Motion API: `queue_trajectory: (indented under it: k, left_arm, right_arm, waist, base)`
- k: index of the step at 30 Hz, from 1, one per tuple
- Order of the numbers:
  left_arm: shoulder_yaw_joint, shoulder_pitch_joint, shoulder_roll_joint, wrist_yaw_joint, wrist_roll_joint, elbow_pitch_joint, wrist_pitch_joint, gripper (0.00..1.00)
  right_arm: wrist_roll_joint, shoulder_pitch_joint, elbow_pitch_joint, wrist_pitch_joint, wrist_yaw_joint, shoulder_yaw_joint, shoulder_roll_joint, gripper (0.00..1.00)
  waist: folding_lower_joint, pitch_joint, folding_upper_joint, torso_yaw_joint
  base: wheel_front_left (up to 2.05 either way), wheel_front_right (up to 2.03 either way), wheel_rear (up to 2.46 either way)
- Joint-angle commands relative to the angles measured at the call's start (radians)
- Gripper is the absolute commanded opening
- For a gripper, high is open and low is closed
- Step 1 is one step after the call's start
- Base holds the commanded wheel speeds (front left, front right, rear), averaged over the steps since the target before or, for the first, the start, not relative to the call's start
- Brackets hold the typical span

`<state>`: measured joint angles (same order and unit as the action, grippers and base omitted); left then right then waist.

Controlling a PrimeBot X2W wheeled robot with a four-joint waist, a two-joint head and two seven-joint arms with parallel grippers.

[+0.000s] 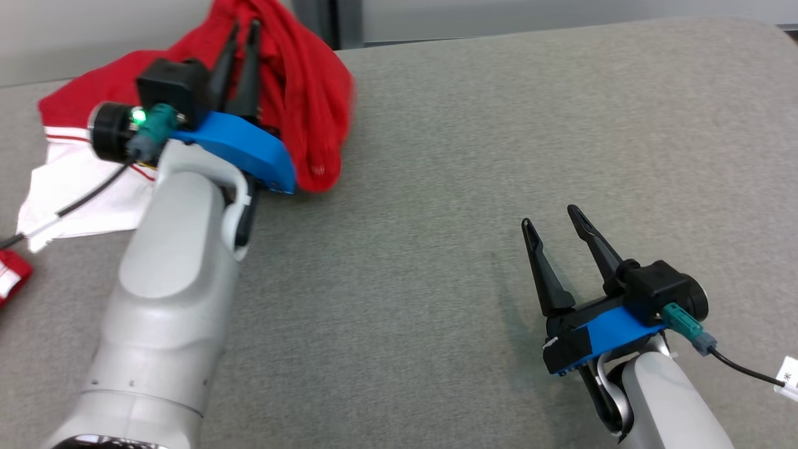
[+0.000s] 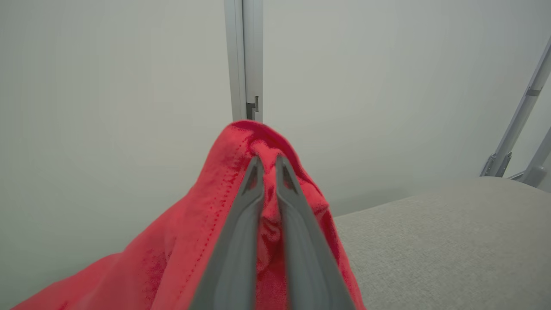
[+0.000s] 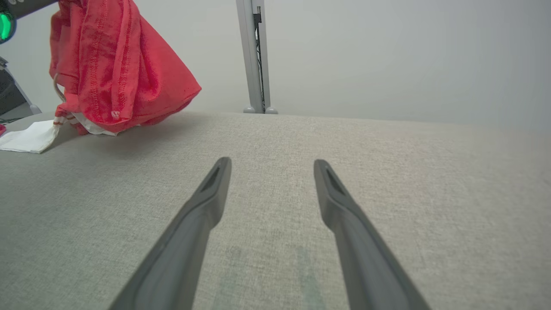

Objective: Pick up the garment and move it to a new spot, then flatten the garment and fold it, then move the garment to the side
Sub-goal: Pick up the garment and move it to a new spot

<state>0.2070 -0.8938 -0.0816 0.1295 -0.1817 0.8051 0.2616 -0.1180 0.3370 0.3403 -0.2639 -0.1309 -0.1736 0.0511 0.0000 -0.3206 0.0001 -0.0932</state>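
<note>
The red garment hangs bunched at the upper left, a fold pinched tight by the left gripper, its white part trailing on the grey table. Lower right, the right gripper stands spread, well apart. A white tag at the right edge is unreadable; broad open table lies between
</note>
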Motion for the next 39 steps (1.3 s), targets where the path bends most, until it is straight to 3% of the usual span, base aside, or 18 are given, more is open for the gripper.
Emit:
queue_trajectory:
  k: [1, 11, 16, 23, 24, 25, 26, 32, 39]
  left_arm:
    - [0.035, 0.017, 0.009, 0.001, -0.02, -0.015, 0.005, 0.0]
    - [0.293, 0.1, 0.03, 0.001, -0.173, -0.098, 0.005, 0.0]
    - [0.42, 0.158, 0.03, -0.013, -0.255, -0.147, 0.005, 0.0]
    - [0.503, 0.242, 0.03, -0.062, -0.307, -0.227, 0.005, 0.0]
    - [0.508, 0.256, 0.03, -0.072, -0.302, -0.231, 0.005, 0.07]
    - [0.509, 0.267, 0.03, -0.08, -0.293, -0.234, 0.005, 0.85]
    - [0.508, 0.281, 0.03, -0.085, -0.29, -0.227, 0.005, 1.0]
    - [0.436, 0.354, 0.03, -0.111, -0.242, -0.214, 0.004, 1.0]
    - [0.267, 0.474, 0.018, -0.123, -0.177, -0.234, 0.004, 1.0]
  right_arm:
    - [-0.011, -0.017, -0.004, -0.001, 0.0, 0.004, 0.0, 1.0]
    - [-0.049, -0.043, -0.003, -0.001, 0.0, 0.016, 0.0, 1.0]
    - [-0.072, -0.054, -0.015, -0.001, 0.0, 0.022, 0.0, 1.0]
    - [-0.129, -0.065, -0.025, -0.001, 0.0, 0.036, 0.0, 1.0]
    - [-0.135, -0.066, -0.025, -0.001, 0.0, 0.042, 0.0, 1.0]
    - [-0.135, -0.067, -0.023, -0.001, 0.0, 0.04, 0.0, 1.0]
    - [-0.124, -0.067, -0.021, -0.001, 0.0, 0.036, 0.0, 1.0]
    - [-0.052, -0.079, 0.012, -0.001, 0.0, 0.033, 0.0, 1.0]
    - [-0.034, -0.103, 0.036, -0.001, 0.0, 0.037, 0.0, 1.0]
  waist:
    - [0.0, 0.022, -0.0001, -0.035]
    - [0.0, 0.043, -0.0001, -0.121]
    - [0.0, 0.048, -0.0001, -0.123]
    - [0.0, 0.062, -0.0001, -0.1]
    - [0.0, 0.066, -0.0001, -0.095]
    - [0.0, 0.069, -0.0001, -0.09]
    - [0.0, 0.073, -0.0001, -0.085]
    - [0.0, 0.104, -0.0001, -0.054]
    - [0.0, 0.16, -0.0001, -0.018]
  base:
    - [0.0, 0.0, 0.0]
    - [0.0, 0.0, 0.0]
    - [0.0, 0.0, 0.0]
    - [0.0, 0.0, 0.0]
    - [0.0, 0.0, 0.0]
    - [0.0, 0.0, 0.0]
    - [0.0, 0.0, 0.0]
    - [0.0, 0.0, 0.0]
    - [0.0, 0.0, 0.0]
